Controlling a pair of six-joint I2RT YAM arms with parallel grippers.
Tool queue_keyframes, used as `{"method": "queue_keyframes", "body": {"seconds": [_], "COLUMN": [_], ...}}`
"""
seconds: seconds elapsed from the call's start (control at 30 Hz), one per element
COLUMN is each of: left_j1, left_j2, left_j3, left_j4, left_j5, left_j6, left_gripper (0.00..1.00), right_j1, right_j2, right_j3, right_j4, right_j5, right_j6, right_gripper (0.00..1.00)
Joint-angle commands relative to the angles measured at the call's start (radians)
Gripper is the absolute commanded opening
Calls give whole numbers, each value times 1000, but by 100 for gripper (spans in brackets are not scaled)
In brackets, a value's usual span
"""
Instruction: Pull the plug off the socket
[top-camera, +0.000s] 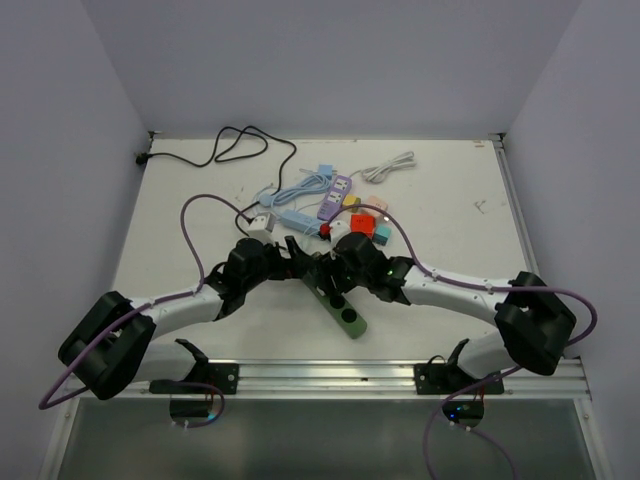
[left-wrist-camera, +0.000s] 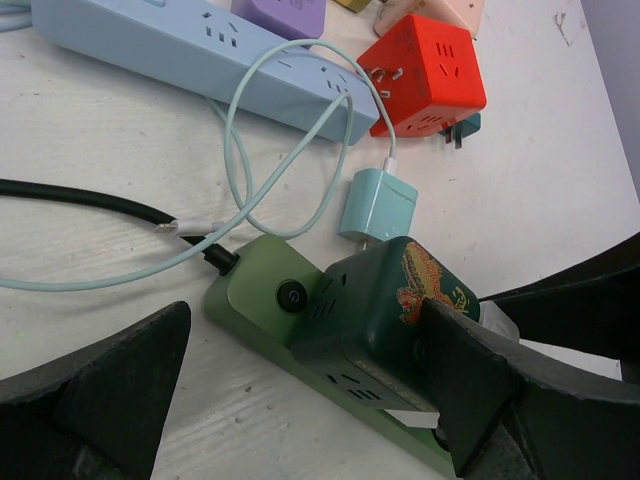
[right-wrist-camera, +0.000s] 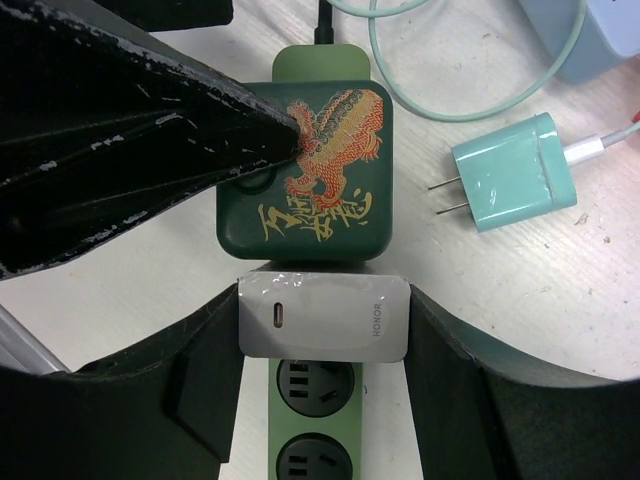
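A green power strip (top-camera: 351, 319) lies at the table's near centre. A dark green cube adapter with a dragon print (right-wrist-camera: 310, 170) and a white HONOR charger (right-wrist-camera: 323, 317) are plugged into it side by side. My right gripper (right-wrist-camera: 323, 320) is shut on the white charger, one finger against each side. My left gripper (left-wrist-camera: 310, 400) is open and straddles the strip (left-wrist-camera: 255, 290). Its right finger (left-wrist-camera: 480, 380) rests against the dragon adapter (left-wrist-camera: 390, 300), and its left finger is apart from the strip. Both grippers meet over the strip in the top view.
A loose teal charger (right-wrist-camera: 510, 172) with its pale cable lies just beyond the strip. A light blue power strip (left-wrist-camera: 200, 45), a red cube socket (left-wrist-camera: 425, 70), a purple strip (top-camera: 335, 197), a black cable (top-camera: 215, 150) and a white cable (top-camera: 388, 168) lie farther back.
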Motion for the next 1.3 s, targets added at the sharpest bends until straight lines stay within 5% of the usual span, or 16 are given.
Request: {"method": "queue_keyframes", "body": {"seconds": [0.0,0.2,0.4,0.7,0.87,1.13,1.27], "left_j1": [10,10,10,10,10,10,10], "left_j2": [46,61,69,72,77,77,75], "left_j3": [-46,-43,-36,-41,-38,-39,-41], "left_j4": [-220,-217,-217,-210,-210,-209,-212], "left_j5": [-79,-79,-79,-71,-69,-66,-63], "left_j6": [71,72,74,72,74,77,75], "left_gripper": [99,99,99,99,99,99,99], "right_j1": [45,172,178,7,8,187,191], "right_j2": [-60,-5,-9,-70,-23,29,40], "right_j3": [80,184,191,91,126,246,253], "right_j4": [92,-13,-1,84,116,-8,-13], "right_j5": [79,289,294,24,-24,289,306], "right_j6": [-15,-50,-50,47,59,-41,-24], "right_gripper": [35,36,39,41,40,41,42]}}
